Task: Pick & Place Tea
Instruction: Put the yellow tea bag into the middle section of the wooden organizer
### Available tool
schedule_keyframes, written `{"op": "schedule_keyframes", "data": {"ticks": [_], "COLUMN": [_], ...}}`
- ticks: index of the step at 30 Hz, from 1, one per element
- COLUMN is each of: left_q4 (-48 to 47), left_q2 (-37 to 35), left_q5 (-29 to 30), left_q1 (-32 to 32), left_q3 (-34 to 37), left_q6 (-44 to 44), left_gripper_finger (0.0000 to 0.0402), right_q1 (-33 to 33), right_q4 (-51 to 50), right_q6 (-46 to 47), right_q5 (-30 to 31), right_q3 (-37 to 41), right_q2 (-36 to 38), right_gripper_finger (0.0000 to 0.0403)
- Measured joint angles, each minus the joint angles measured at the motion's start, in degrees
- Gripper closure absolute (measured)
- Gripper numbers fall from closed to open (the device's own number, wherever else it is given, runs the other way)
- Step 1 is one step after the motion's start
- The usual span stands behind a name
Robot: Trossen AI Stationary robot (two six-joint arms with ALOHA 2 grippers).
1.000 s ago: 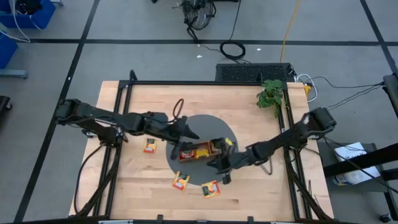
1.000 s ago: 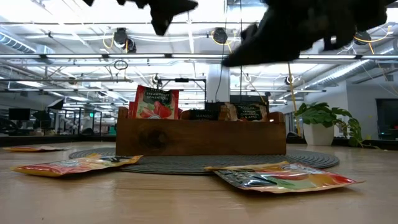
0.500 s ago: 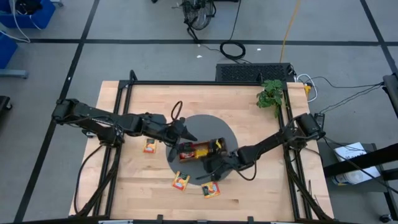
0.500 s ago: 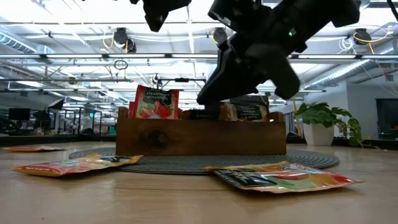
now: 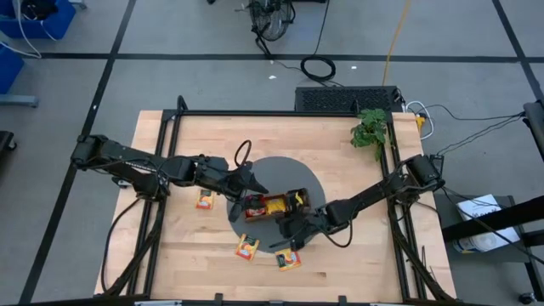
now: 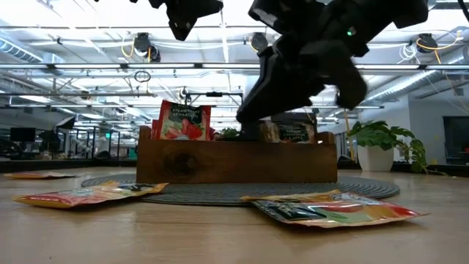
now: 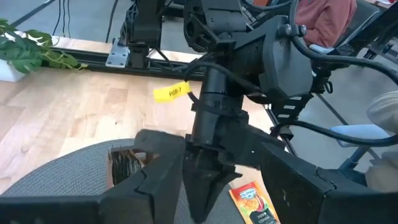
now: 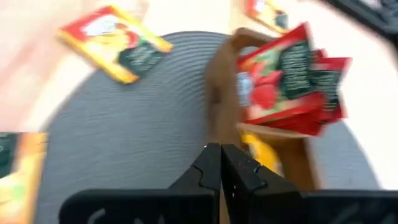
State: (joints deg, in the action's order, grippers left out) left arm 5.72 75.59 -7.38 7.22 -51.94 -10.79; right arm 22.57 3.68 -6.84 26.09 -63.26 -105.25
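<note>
A brown wooden tray (image 5: pixel 299 209) stands on a round grey mat (image 5: pixel 255 229). Red tea packets (image 6: pixel 180 121) stand upright in one end compartment. Orange ones (image 5: pixel 274 204) lie in the middle and dark-printed ones (image 6: pixel 293 132) at the other end. Three loose packets lie flat on the table (image 5: pixel 204 200), (image 5: pixel 246 248), (image 5: pixel 289 259). My right gripper (image 5: pixel 285 231) is shut and empty, above the mat beside the tray's near wall (image 8: pixel 214 93). My left gripper (image 5: pixel 248 180) hangs open and empty above the tray's left end.
A potted green plant (image 5: pixel 371 129) stands at the table's far right corner. Black frame rails (image 5: pixel 161 187) run along the left and right sides of the table. Bare wood lies near the front edge around the loose packets.
My right gripper has gone toward the table's left edge and down, tipping its fingers more steeply. It has stayed in front of the tray's near wall. It is still shut.
</note>
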Motion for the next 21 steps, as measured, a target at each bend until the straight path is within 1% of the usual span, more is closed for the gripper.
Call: {"op": "schedule_keyframes", "data": {"ticks": [4, 7, 21], "left_q4": [0.0, 0.0, 0.0], "left_q2": [0.0, 0.0, 0.0], "left_q5": [0.0, 0.0, 0.0], "left_q1": [0.0, 0.0, 0.0], "left_q3": [0.0, 0.0, 0.0], "left_q6": [0.0, 0.0, 0.1], "left_gripper_finger": [0.0186, 0.0186, 0.0185], "right_q1": [-1.0, -2.6, -4.1], "right_q4": [-1.2, -2.0, -2.3], "right_q6": [1.5, 3.1, 3.2], "right_q5": [-5.1, -6.4, -6.6], "right_q3": [0.0, 0.4, 0.4], "right_q2": [0.0, 0.1, 0.0], "right_gripper_finger": [0.0403, 0.0403, 0.0403]}}
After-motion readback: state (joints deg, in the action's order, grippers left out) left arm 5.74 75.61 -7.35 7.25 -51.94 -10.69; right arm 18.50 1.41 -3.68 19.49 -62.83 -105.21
